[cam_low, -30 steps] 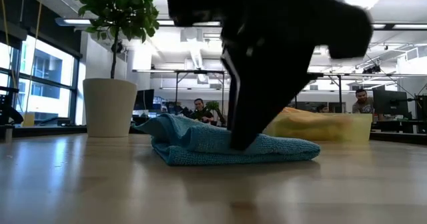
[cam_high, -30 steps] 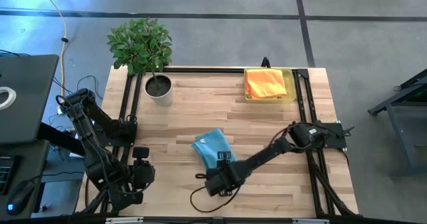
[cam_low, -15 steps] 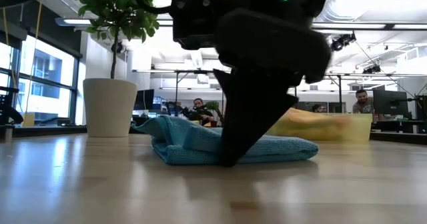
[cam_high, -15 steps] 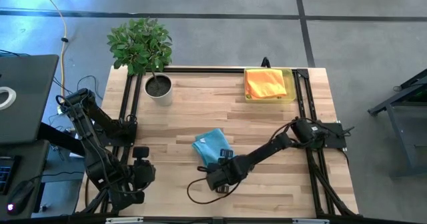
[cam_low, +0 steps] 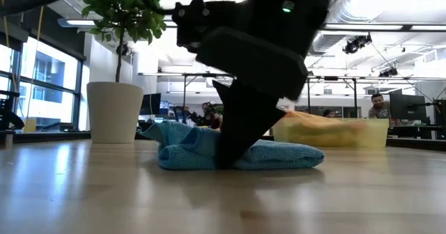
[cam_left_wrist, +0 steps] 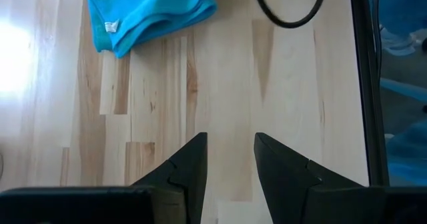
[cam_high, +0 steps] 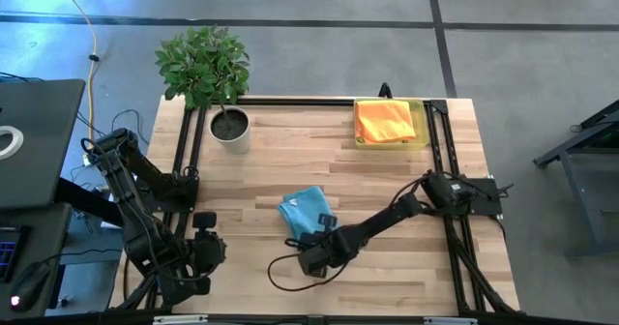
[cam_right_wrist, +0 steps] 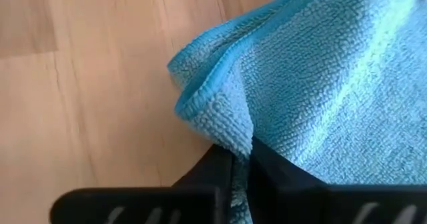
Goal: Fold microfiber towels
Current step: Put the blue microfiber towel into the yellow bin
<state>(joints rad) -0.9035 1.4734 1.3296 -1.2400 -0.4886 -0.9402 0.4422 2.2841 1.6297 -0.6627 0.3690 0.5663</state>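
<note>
Bright, even light falls from overhead across my desk (cam_high: 387, 170), leaving only soft shadows. At desk height my right end effector (cam_low: 233, 150) is a near-black silhouette against glowing ceiling lights, and the boards nearest that camera are blurred. A white glare patch burns at one edge of my left wrist view. The blue towel (cam_right_wrist: 333, 84) looks sharp close up.

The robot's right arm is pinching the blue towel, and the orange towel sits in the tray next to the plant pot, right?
Not quite. The tray with the orange towel is at the far right corner, well apart from the plant pot, as the high view shows. The right gripper does pinch the blue towel.
</note>
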